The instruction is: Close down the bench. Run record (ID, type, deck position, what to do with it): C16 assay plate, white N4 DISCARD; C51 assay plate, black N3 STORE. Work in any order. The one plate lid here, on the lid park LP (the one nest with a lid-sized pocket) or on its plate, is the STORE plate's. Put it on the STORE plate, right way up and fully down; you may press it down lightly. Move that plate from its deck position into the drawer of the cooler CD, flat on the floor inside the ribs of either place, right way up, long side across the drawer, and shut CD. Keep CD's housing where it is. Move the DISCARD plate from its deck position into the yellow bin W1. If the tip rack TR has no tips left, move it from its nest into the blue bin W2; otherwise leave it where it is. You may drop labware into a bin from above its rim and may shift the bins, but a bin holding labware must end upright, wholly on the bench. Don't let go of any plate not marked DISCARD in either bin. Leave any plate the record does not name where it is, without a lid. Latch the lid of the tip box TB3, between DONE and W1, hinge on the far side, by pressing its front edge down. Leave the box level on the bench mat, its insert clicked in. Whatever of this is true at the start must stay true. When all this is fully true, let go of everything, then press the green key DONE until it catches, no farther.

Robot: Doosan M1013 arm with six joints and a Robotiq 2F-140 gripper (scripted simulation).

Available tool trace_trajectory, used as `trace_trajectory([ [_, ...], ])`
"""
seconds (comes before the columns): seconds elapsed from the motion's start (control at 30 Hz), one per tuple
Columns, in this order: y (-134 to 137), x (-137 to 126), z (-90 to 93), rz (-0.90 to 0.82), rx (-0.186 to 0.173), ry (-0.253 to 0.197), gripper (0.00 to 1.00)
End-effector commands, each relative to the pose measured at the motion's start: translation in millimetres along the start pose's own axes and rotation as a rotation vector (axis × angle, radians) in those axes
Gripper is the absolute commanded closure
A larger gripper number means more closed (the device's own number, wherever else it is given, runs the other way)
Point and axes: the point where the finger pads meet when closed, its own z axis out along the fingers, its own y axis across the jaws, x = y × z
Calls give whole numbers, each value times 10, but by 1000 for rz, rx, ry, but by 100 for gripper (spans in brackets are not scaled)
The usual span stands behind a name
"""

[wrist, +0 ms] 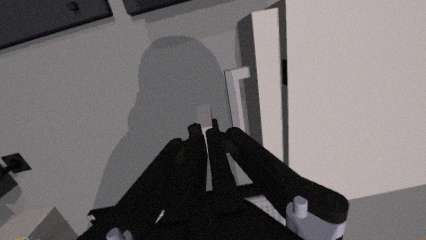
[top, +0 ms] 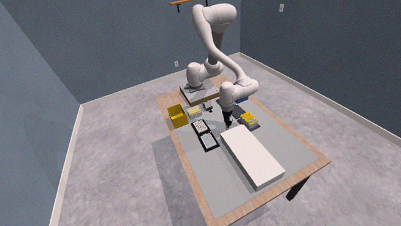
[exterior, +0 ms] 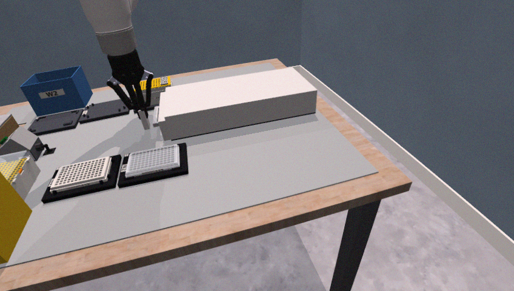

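Observation:
The cooler CD (exterior: 234, 97) is a long white box on the bench mat. Its drawer front (wrist: 265, 75) faces the arm and carries a small white handle (wrist: 236, 97). My gripper (exterior: 143, 120) is shut and empty. It hangs low over the mat just beside that handle, also in the wrist view (wrist: 204, 120); I cannot tell if it touches. Two plates sit in black nests: a white one with dark wells (exterior: 80, 173) and a greyish one that looks lidded (exterior: 153, 160). The tip rack TR (exterior: 156, 82) has a yellow top behind the gripper.
The blue bin W2 (exterior: 56, 90) stands at the back left, with two empty dark nests (exterior: 56, 120) (exterior: 104, 110) in front of it. The yellow bin W1 (top: 176, 115) is at the far left edge. The tip box TB3 (exterior: 16, 169) sits beside it with yellow tips showing.

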Motion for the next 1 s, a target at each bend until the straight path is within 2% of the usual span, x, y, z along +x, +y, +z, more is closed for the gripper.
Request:
trace_trajectory([
  [0.0, -46, 0, -1, 0, 0, 0, 100],
  [0.97, -379, 0, -1, 0, 0, 0, 100],
])
